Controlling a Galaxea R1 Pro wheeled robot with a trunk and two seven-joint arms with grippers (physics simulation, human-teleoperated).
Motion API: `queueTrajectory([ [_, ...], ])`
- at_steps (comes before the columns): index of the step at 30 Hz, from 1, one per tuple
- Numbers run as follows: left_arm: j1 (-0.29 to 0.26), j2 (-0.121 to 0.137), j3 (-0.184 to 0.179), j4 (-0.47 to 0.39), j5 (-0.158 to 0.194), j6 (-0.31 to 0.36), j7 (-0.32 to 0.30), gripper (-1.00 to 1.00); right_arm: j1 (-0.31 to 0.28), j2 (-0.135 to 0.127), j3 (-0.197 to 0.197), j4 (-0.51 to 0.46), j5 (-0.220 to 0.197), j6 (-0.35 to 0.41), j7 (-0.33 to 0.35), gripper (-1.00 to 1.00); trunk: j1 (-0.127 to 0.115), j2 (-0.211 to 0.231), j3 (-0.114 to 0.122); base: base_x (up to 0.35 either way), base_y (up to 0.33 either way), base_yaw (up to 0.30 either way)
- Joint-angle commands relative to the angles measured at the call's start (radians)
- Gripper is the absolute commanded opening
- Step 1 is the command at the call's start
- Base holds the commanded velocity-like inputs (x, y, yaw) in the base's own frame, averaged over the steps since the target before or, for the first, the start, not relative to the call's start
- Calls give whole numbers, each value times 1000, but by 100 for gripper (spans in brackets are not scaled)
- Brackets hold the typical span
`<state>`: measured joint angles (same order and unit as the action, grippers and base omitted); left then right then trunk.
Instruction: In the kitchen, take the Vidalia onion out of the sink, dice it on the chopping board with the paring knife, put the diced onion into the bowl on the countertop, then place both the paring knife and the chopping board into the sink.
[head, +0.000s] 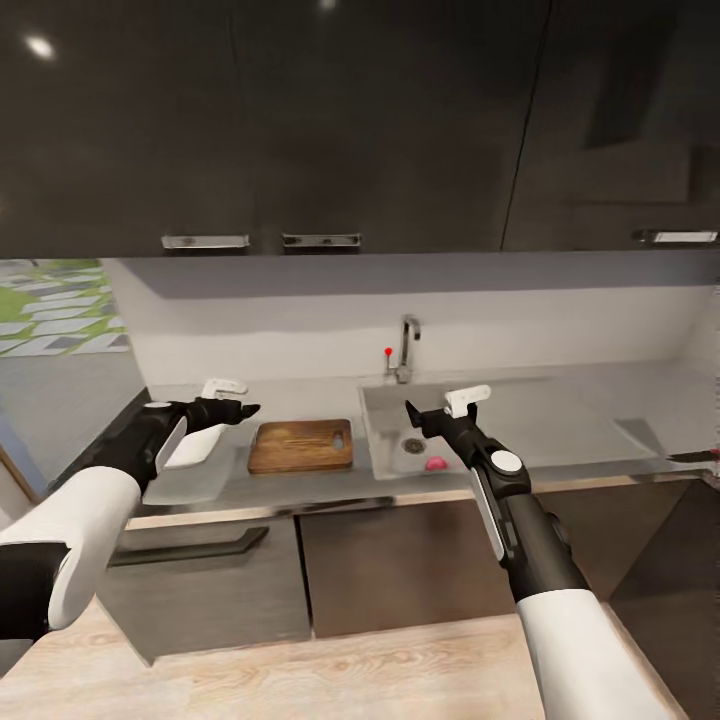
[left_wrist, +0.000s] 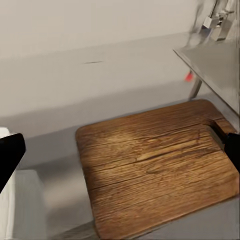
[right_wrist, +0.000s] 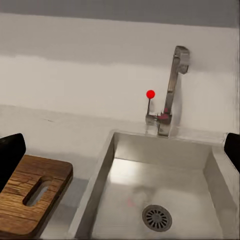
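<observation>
Your left pincer (head: 238, 409) reached forward over the desk (head: 560, 425) with its dark fingers spread wide and holding nothing; the white bowl (head: 190, 450) sat partly hidden under that wrist. Just beyond and to the right of it lay the chopping board (head: 301, 445), rectangular, brown, strongly grained, slot handle toward the sink (head: 390, 455). Your right pincer (head: 418, 418) hung above the steel basin, also wide and empty. A small pink-red thing, too blurred to identify, lay by the drain beneath it. The paring knife (head: 695, 457) was cut off at the frame's edge, well to its right.
</observation>
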<state>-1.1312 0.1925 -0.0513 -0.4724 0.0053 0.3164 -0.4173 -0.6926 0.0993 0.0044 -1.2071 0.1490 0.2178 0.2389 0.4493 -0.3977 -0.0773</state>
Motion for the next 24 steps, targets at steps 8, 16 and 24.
queueTrajectory([
  [8,-1,1,-4,-1,1,7,0,100,-1,0,-1,-2,9,5,5,100,1,-2,-2,25,-260,-128],
  [16,-1,0,-4,2,1,7,0,100,-1,0,-1,-2,9,5,5,100,1,-2,-2,46,-231,-290],
  [24,-1,0,-4,2,1,7,0,100,-1,0,-1,-2,9,5,5,100,1,-2,-2,2,-169,-290],
])
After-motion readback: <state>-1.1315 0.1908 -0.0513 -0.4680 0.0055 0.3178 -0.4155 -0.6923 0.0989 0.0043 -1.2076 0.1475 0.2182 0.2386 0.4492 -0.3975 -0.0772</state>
